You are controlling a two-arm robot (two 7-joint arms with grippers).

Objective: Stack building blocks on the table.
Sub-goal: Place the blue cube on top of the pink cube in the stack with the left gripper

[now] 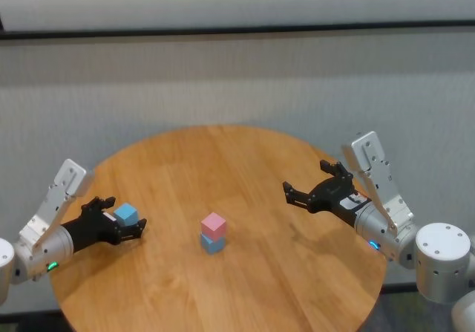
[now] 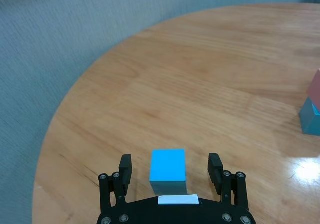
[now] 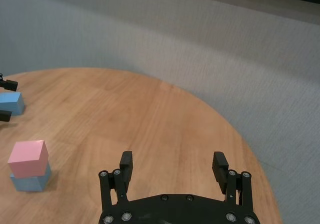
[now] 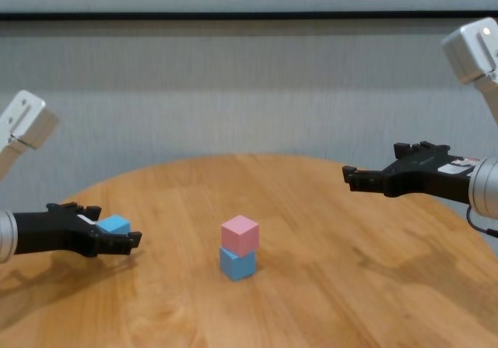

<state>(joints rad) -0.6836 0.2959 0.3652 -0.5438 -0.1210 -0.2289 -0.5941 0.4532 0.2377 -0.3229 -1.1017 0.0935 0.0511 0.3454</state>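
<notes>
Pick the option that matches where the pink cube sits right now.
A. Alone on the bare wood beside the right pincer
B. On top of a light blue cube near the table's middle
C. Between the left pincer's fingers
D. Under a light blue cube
B: the pink cube rests on a light blue cube mid-table, while the left pincer stands open around the other light blue cube.
</notes>
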